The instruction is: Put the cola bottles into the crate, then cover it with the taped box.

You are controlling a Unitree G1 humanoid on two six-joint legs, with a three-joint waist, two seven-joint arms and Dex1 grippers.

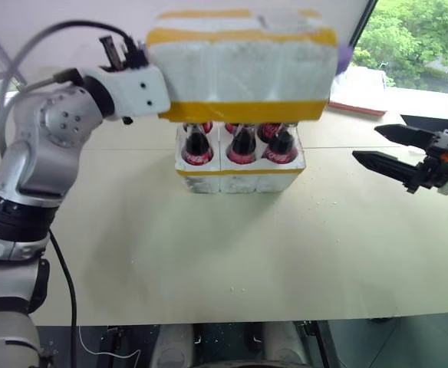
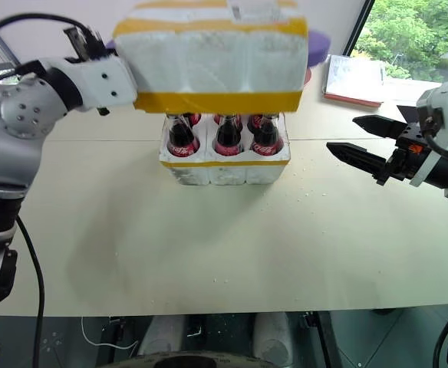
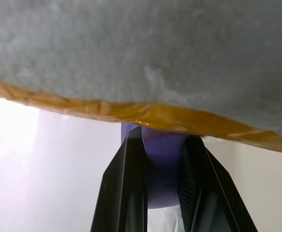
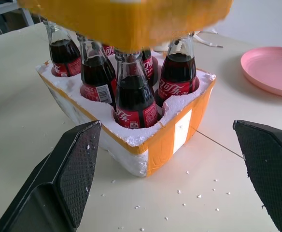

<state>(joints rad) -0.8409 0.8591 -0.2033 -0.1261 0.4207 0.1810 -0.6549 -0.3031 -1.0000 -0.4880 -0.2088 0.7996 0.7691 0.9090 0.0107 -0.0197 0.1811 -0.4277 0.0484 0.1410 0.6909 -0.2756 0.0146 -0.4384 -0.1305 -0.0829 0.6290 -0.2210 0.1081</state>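
The taped box point(image 1: 239, 65), white foam with wide yellow bands, hangs in the air just above the crate point(image 1: 239, 180). My left gripper point(image 3: 162, 137) is shut on a purple object at the box, with its fingertips at the yellow lower band. In the head views the box hides those fingers. The crate is a low white foam block with a yellow band, standing on the table. Several cola bottles point(image 4: 133, 96) with red labels stand upright in its wells, their tops hidden under the box. My right gripper point(image 1: 366, 143) is open, level with the crate and well to its right, holding nothing.
A pink plate point(image 4: 271, 67) lies on the table beyond the crate. A red-edged booklet point(image 1: 358, 96) sits at the back right, and a purple object point(image 1: 344, 55) shows behind the box. Foam crumbs point(image 4: 189, 191) dot the tabletop point(image 1: 209, 253) around the crate.
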